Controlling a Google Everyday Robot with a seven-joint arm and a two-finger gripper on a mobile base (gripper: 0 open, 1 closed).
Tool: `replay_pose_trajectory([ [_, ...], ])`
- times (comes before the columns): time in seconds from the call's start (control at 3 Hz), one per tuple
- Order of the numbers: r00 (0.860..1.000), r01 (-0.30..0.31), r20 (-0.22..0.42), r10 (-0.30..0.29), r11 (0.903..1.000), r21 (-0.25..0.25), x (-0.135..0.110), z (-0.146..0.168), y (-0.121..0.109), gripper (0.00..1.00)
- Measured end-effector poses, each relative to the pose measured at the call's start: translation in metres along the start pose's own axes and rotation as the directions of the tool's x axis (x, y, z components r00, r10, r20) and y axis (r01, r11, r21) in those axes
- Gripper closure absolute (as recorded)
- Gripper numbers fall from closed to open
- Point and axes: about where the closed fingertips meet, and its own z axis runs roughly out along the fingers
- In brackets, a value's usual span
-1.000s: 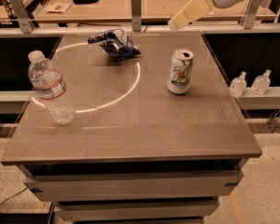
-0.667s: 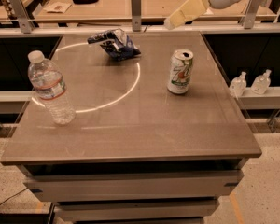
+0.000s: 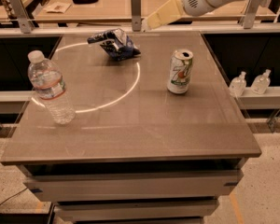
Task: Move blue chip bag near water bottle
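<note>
A: Gripper [image 3: 155,19] is hanging over the far edge of the table [image 3: 144,129], up and to the right of the blue chip bag [image 3: 115,43], and is not touching it. Open or closed: cannot tell from this view.

B: Noted. The table is carrying three items?

A: Yes. The water bottle [image 3: 50,88] is standing upright near the left edge, cap on. The green-and-white soda can [image 3: 180,72] is standing upright right of centre.

B: And the bag?

A: It is lying crumpled at the far middle of the table, well apart from the bottle, nearer the can.

B: Anything off the table?

A: Two small clear bottles [image 3: 249,83] are sitting on the ledge to the right.
</note>
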Motion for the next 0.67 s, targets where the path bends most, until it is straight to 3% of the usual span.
replay_pose_trajectory([
  [0.33,0.998,0.004,0.06,-0.006,0.9993,0.038,-0.01,0.026,0.013,0.0],
  [0.67,0.996,0.027,0.081,-0.032,0.9979,0.059,-0.016,0.053,0.022,0.0],
])
